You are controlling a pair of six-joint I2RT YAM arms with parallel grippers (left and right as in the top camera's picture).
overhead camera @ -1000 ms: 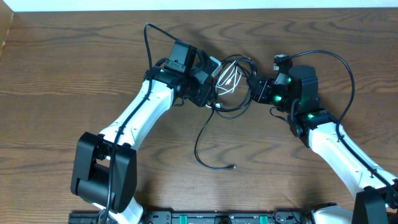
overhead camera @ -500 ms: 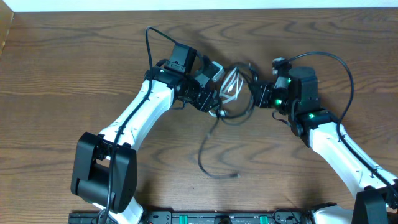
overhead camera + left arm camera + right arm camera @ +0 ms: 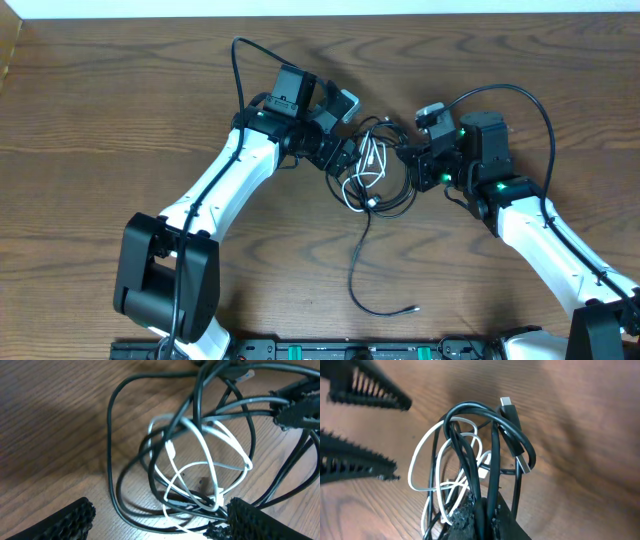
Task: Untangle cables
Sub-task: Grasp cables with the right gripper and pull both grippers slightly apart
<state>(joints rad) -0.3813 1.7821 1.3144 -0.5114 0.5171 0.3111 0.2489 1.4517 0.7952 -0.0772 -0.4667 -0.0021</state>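
The cables (image 3: 378,175) form a tangle of black loops around a white cord (image 3: 371,160) between the two arms. One black tail (image 3: 362,262) runs toward the table's front and ends in a plug (image 3: 415,311). My left gripper (image 3: 347,130) is open at the tangle's left side. In the left wrist view its fingers (image 3: 252,521) stand wide apart, with the white cord (image 3: 212,467) and black loops (image 3: 116,450) lying ahead of them and nothing held. My right gripper (image 3: 485,516) is shut on black cables (image 3: 495,470) at the tangle's right side (image 3: 415,158). A plug end (image 3: 511,415) sticks up.
Brown wooden table (image 3: 120,100) with a pale wall edge at the back. Thicker black arm wires (image 3: 238,70) (image 3: 540,110) arc above the left arm and the right arm. The left gripper's fingers (image 3: 367,387) show at the upper left of the right wrist view.
My left gripper has opened and let go of the cables. The tangle has sagged toward the front, and the black tail has slid down and to the right. The right gripper stays shut.
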